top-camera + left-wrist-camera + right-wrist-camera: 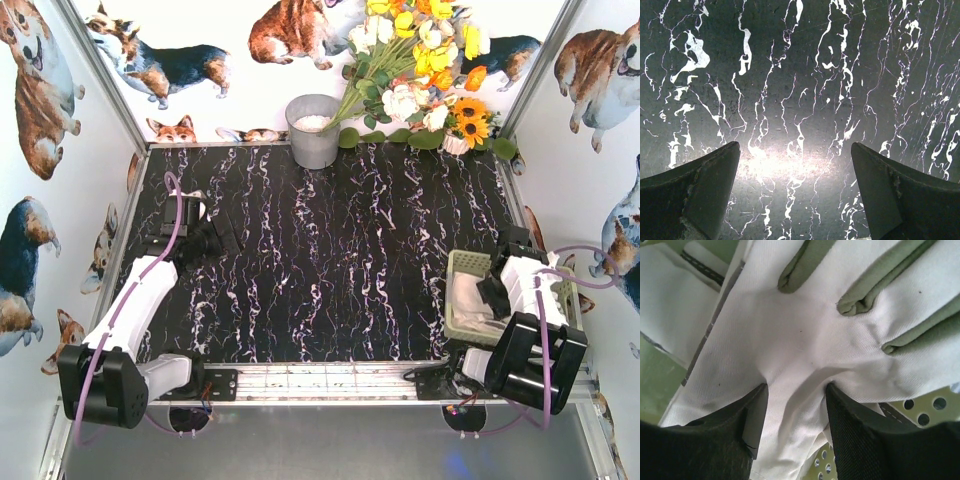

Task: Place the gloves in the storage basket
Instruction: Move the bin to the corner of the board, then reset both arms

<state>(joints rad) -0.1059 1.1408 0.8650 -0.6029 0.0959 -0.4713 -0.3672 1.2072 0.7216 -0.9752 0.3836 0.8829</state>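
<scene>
Top external, black marbled table point(330, 260), corgi-print walls point(40, 200), flowers point(420, 60), grey bucket point(313, 135), green basket point(453, 290)

Robot test cell, lab-type, not a lived-in room.
- I work inside a small booth: white wall panels point(50, 250) printed with corgis on three sides, held by bare aluminium posts point(103, 72).
- The tabletop point(330, 260) is black sheet with white marble veining, scuffed in my left wrist view.
- My left arm point(130, 310) and right arm point(535, 330) are bolted to a metal rail point(330, 380) at the near edge, with purple cables point(172, 225) looping loose.
- The props look staged: a bunch of flowers point(420, 60) and a grey bucket point(313, 130) against the back wall.
</scene>
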